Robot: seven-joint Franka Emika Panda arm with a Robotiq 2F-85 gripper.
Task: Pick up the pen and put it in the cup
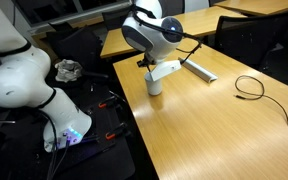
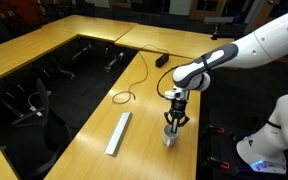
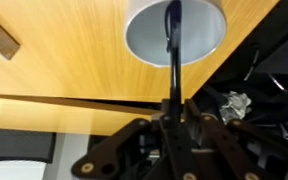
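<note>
We count one pen, one cup, one flat grey bar and one looped black cable. All lie on a light, wood-grain counter [image 2: 134, 155].

The pen [image 3: 171, 45] is a thin dark stick. It hangs upright with the jaws opening around it, its tip over the cup's round mouth. The plain white cylindrical cup [image 2: 171, 139] stands close to the counter's edge by the robot's base.

The bar [image 2: 118, 133] lies nearby, and the cable [image 2: 134, 85] lies further along. The glossy white arm [image 2: 254, 45] reaches over that edge, wrist pointing down at a slant.
</note>
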